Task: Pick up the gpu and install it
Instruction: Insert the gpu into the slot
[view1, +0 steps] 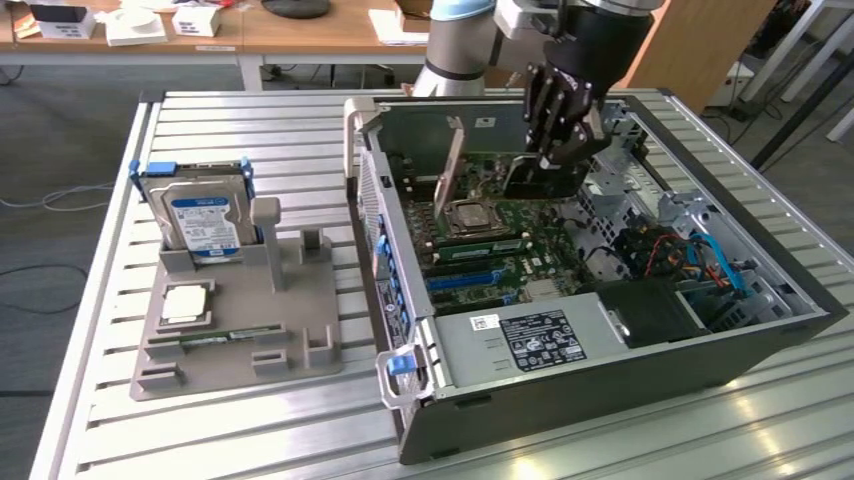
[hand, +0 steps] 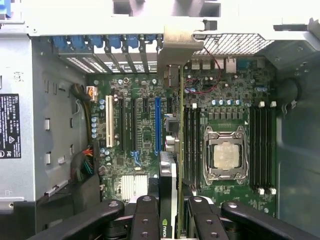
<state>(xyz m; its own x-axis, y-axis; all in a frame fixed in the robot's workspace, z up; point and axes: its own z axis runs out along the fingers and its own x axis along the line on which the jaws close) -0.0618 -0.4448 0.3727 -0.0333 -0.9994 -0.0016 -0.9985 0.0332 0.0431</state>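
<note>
Aluminium slats form the bench (view1: 227, 130), and on it lies an open computer case (view1: 747, 350) with its green motherboard (view1: 521, 260) facing up. In the exterior view the arm hangs over the case at about one o'clock from the board's middle. Its black pincer (view1: 561, 150) is clenched on the gpu (view1: 538, 182), with fingers (view1: 545, 105) on either face of the card.

The gpu stands on edge above the motherboard, dark face upright. A metal bracket (view1: 451, 165) at its end points toward the case's rear wall, at about eleven o'clock.

From the wrist view the gpu (hand: 167, 180) shows edge-on between the pincer (hand: 170, 202) arms. It lines up between the blue slot (hand: 158, 125) and the memory slots beside the processor socket (hand: 225, 152). I cannot tell whether its edge sits in a slot or only hovers over one.

A labelled power supply (view1: 527, 340) fills the case's six o'clock end. At nine o'clock from the case sits a grey holder (view1: 300, 350). A silver hard drive (view1: 200, 220) with a blue-white label stands upright at its twelve o'clock end. A square processor chip (view1: 184, 303) and a narrow green memory stick (view1: 220, 340) lie flat nearer six.
</note>
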